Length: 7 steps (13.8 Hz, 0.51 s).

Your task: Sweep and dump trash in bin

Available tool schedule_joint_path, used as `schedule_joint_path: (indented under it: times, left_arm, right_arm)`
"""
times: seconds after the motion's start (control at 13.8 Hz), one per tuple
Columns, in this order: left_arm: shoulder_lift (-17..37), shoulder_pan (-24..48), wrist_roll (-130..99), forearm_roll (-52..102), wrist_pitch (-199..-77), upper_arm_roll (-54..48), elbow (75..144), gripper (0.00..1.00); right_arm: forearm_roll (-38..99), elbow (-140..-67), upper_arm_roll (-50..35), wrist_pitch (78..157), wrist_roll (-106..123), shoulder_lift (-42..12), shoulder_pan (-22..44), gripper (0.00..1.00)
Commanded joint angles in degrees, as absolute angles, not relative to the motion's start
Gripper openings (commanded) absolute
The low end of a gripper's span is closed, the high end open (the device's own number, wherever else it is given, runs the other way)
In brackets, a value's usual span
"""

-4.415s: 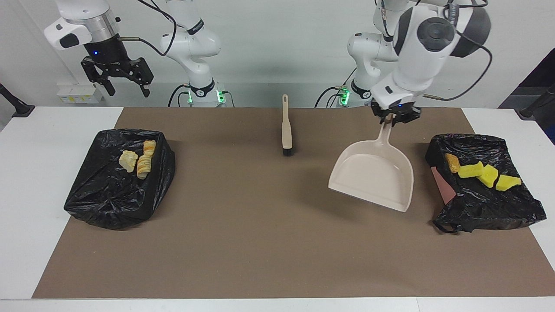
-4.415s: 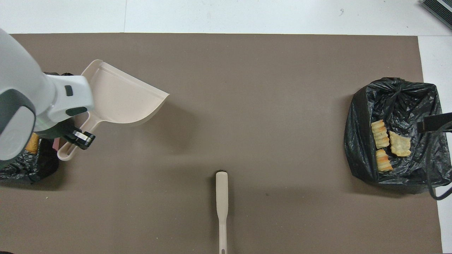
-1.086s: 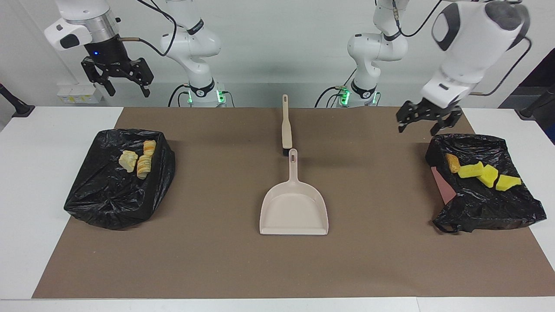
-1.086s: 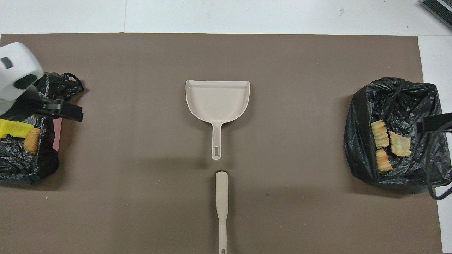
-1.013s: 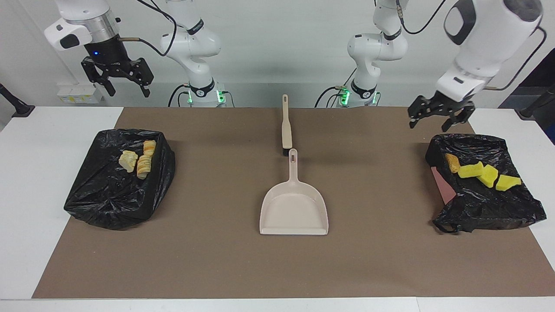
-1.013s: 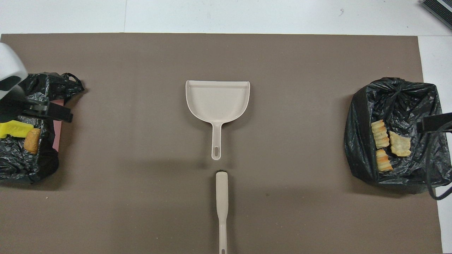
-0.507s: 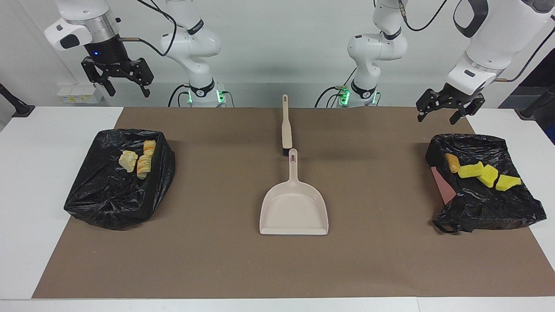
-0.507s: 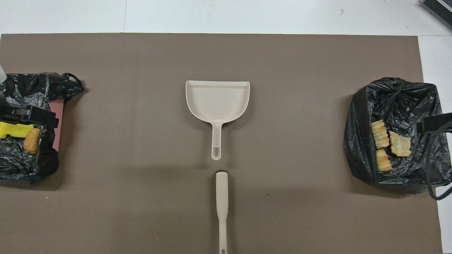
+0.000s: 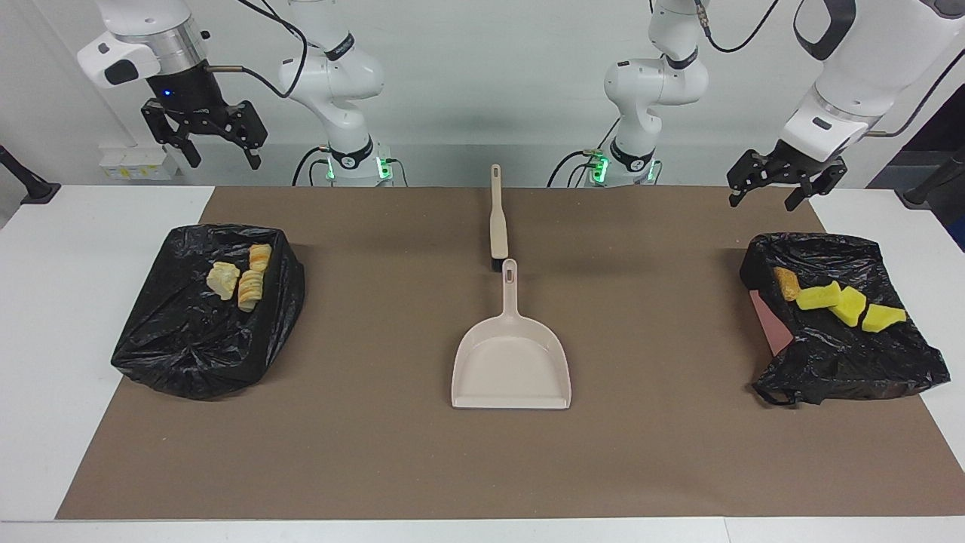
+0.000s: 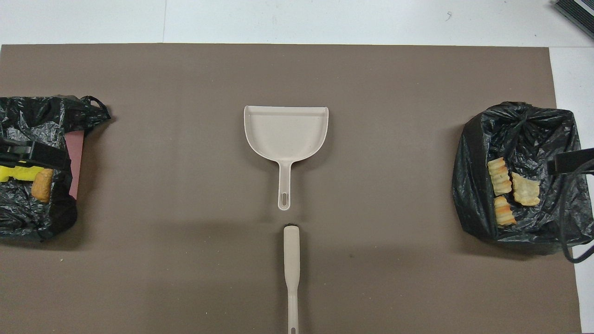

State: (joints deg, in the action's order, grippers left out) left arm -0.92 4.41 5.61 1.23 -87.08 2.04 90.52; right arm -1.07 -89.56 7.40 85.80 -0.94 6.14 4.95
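The trash lies in two black-bagged bins. Yellow sponge pieces and a brown lump lie in the bin at the left arm's end; they also show in the overhead view. Pale bread-like chunks lie in the bin at the right arm's end. My left gripper is open and empty, raised over its bin. My right gripper is open and empty, raised and waiting above its end of the table.
An empty beige dustpan lies flat at the middle of the brown mat, handle toward the robots. A beige brush lies in line with it, nearer to the robots.
The left gripper set the dustpan down at the mat's middle, let go, and has moved up and back toward its own end. The right arm has not moved.
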Motion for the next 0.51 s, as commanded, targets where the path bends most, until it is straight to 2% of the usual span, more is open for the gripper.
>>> schedule_joint_path:
  times: [0.0,0.43]
  left_arm:
    - [-1.0,4.3,5.2,0.3,-86.0,1.8,89.5,1.00]
    - [-1.0,4.5,5.2,0.0,-84.5,1.8,88.7,1.00]
  right_arm:
    - [0.1,-90.3,7.4,86.2,-0.5,6.6,4.8,1.00]
    - [0.0,-90.3,7.4,86.0,-0.6,6.7,4.8,1.00]
